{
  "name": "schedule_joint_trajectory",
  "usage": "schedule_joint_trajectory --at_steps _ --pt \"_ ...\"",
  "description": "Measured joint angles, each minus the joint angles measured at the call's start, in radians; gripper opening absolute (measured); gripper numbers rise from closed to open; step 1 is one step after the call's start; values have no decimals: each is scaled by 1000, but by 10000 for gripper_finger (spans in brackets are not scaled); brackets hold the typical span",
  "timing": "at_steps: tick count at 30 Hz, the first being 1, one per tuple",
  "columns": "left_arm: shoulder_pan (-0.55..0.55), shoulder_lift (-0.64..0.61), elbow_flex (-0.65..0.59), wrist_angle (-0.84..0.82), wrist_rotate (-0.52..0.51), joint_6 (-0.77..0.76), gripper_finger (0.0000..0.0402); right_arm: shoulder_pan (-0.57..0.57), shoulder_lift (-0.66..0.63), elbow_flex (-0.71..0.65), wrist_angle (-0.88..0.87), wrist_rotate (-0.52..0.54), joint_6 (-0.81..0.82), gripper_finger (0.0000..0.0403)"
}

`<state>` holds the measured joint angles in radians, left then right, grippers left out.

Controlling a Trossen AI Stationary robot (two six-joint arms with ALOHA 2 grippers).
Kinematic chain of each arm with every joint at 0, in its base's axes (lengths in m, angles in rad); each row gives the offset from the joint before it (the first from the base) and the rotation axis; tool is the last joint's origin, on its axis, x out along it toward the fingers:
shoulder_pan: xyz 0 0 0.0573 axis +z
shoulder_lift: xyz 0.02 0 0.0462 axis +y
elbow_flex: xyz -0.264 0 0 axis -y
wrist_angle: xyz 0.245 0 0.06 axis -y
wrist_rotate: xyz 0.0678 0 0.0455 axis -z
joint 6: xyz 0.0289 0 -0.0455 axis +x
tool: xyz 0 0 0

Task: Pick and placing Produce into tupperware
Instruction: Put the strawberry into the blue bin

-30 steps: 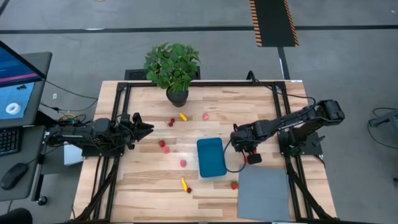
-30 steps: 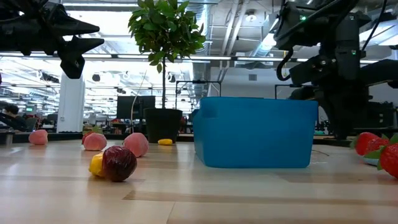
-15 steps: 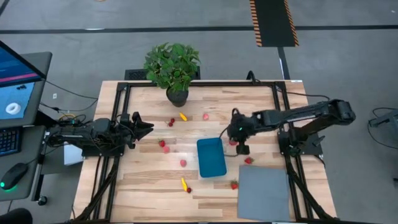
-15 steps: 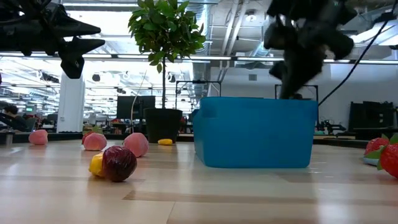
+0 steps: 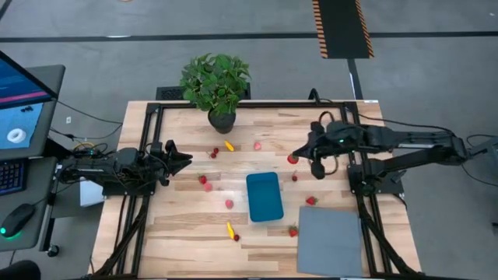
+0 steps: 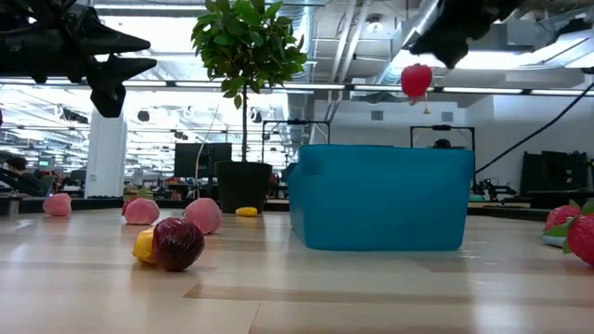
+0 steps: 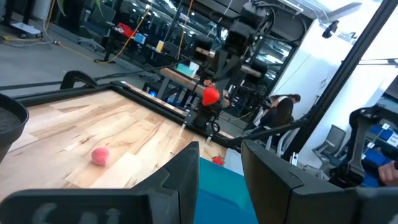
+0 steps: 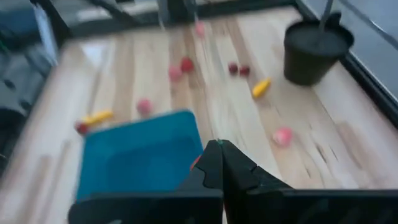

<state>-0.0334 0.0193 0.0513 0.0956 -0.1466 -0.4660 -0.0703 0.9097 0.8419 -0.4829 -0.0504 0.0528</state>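
Note:
My right gripper (image 5: 296,155) hangs high over the table, beyond the far right corner of the teal tupperware (image 5: 264,196), shut on a red strawberry-like piece of produce (image 6: 416,81). The tupperware rests flat on the wood. Other produce lies loose around it: red and pink pieces (image 5: 204,180) (image 5: 229,204) (image 5: 257,145), yellow ones (image 5: 229,145) (image 5: 231,229) and strawberries (image 5: 311,201) (image 5: 293,231). My left gripper (image 7: 221,171) waits open at the table's left side, level, with nothing between its fingers. My right gripper pinches the red piece by its upper end (image 6: 419,69) between its two fingertips. The fingers come from the table's right side, slanting downward. The piece hangs below the fingertips, lifted clear, higher than the tupperware's rim; in the right wrist view only a red sliver (image 8: 196,163) shows beside the fingers.
A potted plant (image 5: 218,85) stands at the table's far edge. A flat grey mat (image 5: 331,241) lies at the near right corner. Black frame rails (image 5: 144,155) run along the table's left and right edges. A monitor and keyboard (image 5: 19,109) sit off the left side.
My right gripper has risen from the tabletop at the right of the tupperware and gone toward the far edge. It has tipped from pointing nearly straight down to a shallow downward slant. The red piece has come up with it, lifted clear of the table.

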Motion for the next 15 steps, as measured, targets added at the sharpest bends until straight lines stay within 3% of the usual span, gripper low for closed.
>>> schedule_joint_trajectory --at_steps 15 --pt "0 0 0 42 0 34 109 77 -390 -335 444 -58 168 10"
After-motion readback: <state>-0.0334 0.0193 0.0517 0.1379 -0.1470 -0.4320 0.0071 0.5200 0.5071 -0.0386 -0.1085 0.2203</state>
